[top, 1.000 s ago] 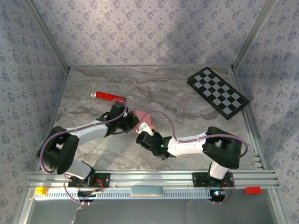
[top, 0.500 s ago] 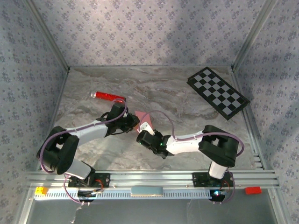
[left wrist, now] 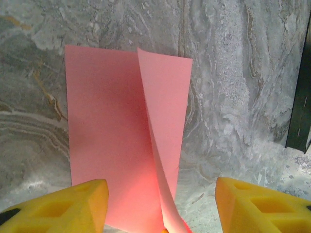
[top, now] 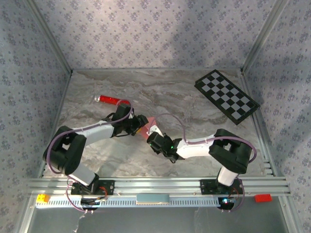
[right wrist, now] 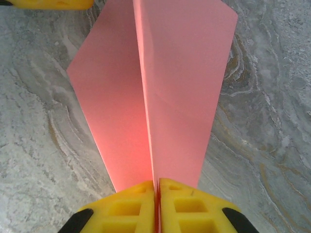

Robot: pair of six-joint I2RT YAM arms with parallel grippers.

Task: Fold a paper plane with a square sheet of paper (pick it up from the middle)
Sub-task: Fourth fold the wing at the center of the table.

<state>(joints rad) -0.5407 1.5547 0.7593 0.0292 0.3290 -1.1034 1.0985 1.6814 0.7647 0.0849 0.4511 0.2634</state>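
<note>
The square sheet of paper is pink and lies mid-table, folded along a centre crease. In the right wrist view the paper spreads as two flaps that narrow toward my right gripper, which is shut on the crease at the narrow end. From above, the right gripper sits just below the paper. My left gripper is at its left side. In the left wrist view the left gripper stands open, and one flap of the paper rises between its yellow fingers without touching them.
A red cylinder lies at the back left, behind the left arm. A black-and-white checkerboard lies at the back right. Patterned walls and metal posts close in the marbled table on three sides.
The left gripper has opened and let go of the paper, and its arm has moved only slightly. The right gripper has moved up to the paper and shut on its crease.
</note>
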